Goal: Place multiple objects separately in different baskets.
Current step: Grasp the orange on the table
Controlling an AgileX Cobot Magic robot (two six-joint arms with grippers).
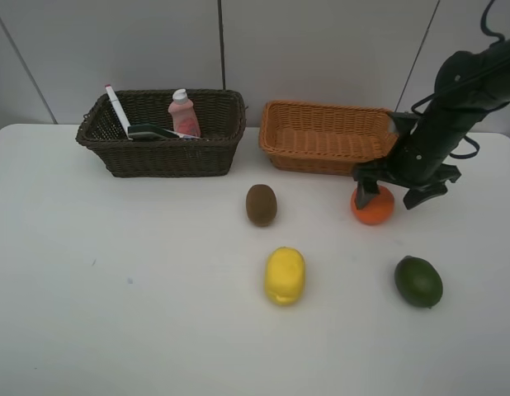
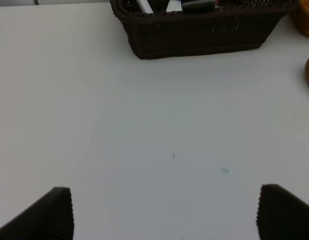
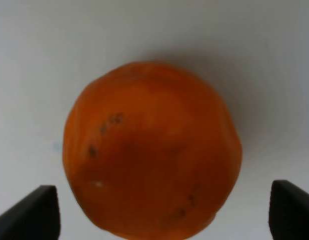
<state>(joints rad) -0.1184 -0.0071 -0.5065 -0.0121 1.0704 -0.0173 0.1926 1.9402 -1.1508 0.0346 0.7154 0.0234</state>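
The orange (image 1: 373, 208) lies on the white table just in front of the light orange-tan basket (image 1: 325, 136). My right gripper (image 1: 394, 195) is open and low over the orange, one finger on each side; the right wrist view shows the orange (image 3: 152, 150) filling the space between the fingertips (image 3: 32, 212). The kiwi (image 1: 261, 205), lemon (image 1: 285, 275) and lime (image 1: 418, 281) lie loose on the table. The dark brown basket (image 1: 156, 157) holds the white marker (image 1: 117, 107), the pink bottle (image 1: 184, 114) and a dark flat block (image 1: 152, 130). The shampoo bottle is the pink one. My left gripper (image 2: 164, 215) is open and empty over bare table.
The two baskets stand side by side at the back of the table, near the wall. The dark basket (image 2: 194, 35) is some way ahead of the left gripper. The right arm (image 1: 461, 91) reaches down from the upper right.
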